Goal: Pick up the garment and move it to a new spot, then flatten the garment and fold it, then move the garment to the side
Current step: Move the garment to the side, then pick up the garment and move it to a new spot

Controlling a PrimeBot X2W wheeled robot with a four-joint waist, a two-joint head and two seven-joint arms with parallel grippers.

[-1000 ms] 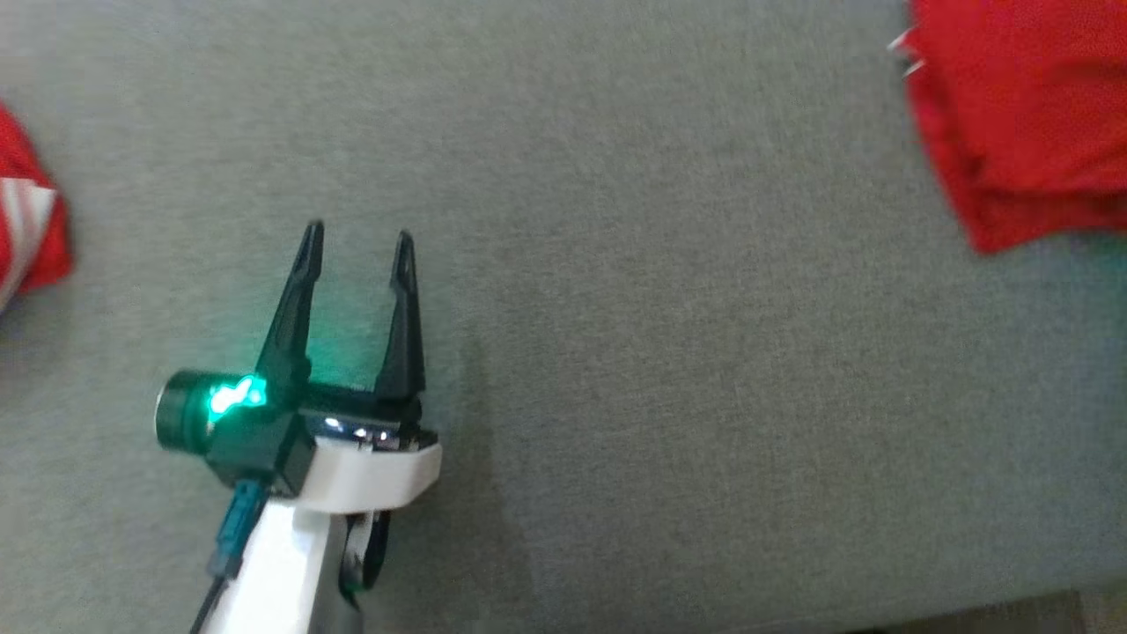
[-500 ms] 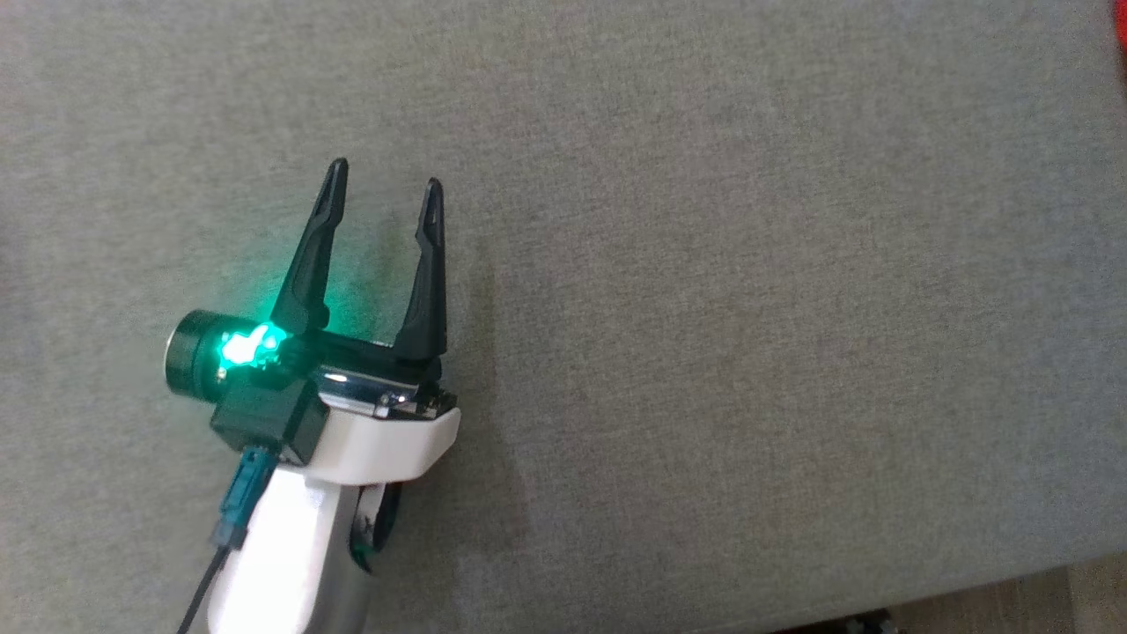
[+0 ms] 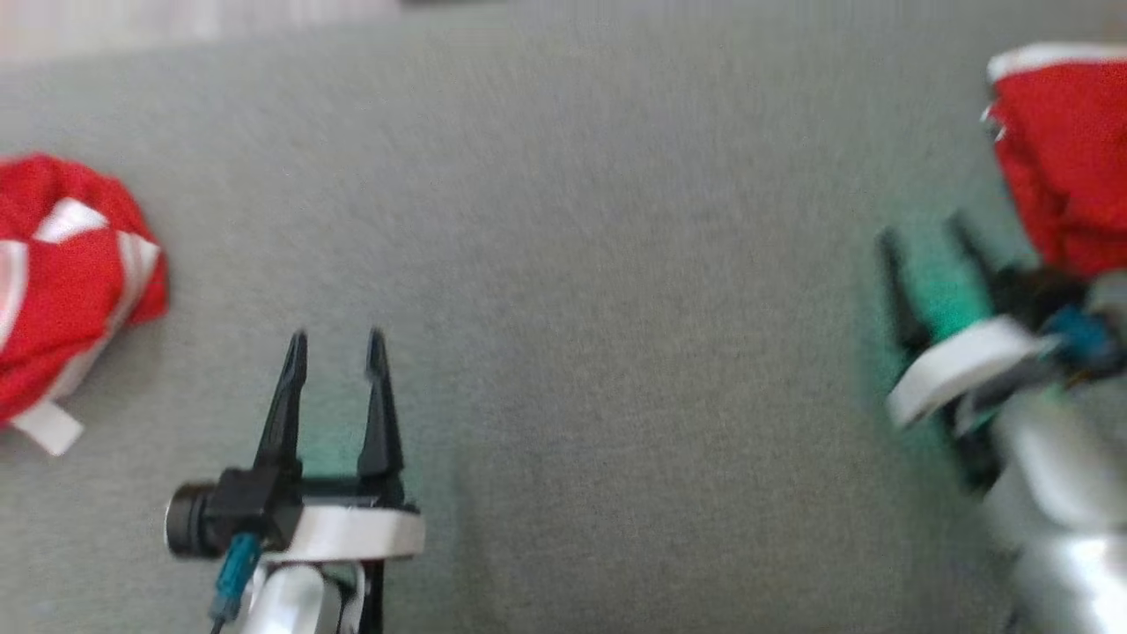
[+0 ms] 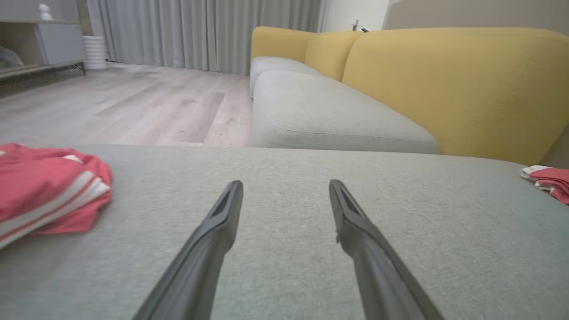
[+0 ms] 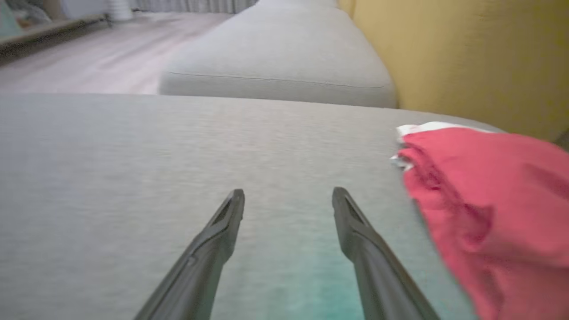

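Left gripper (image 3: 336, 336): jaws spread, nothing between them, over bare grey cushion (image 3: 616, 308). Right gripper (image 5: 288, 193): jaws also spread and empty, tips over open cushion just beside the near edge of the folded red garment (image 5: 489, 209). They were not touching it as far as I could tell, though the head view was smeared there. That piece lay at the cushion's far right, near the yellow backrest (image 5: 466, 53). A second, crumpled red garment (image 3: 70, 255) with white stripes sat at the far left, apart from the left jaws. Both read as thin, light, limp jersey that would sag, drag and unfold if pinched by one layer. My call: take the crumpled one at a white-trimmed hem or corner with two separated pinches, and take the folded one through all layers at its edge.
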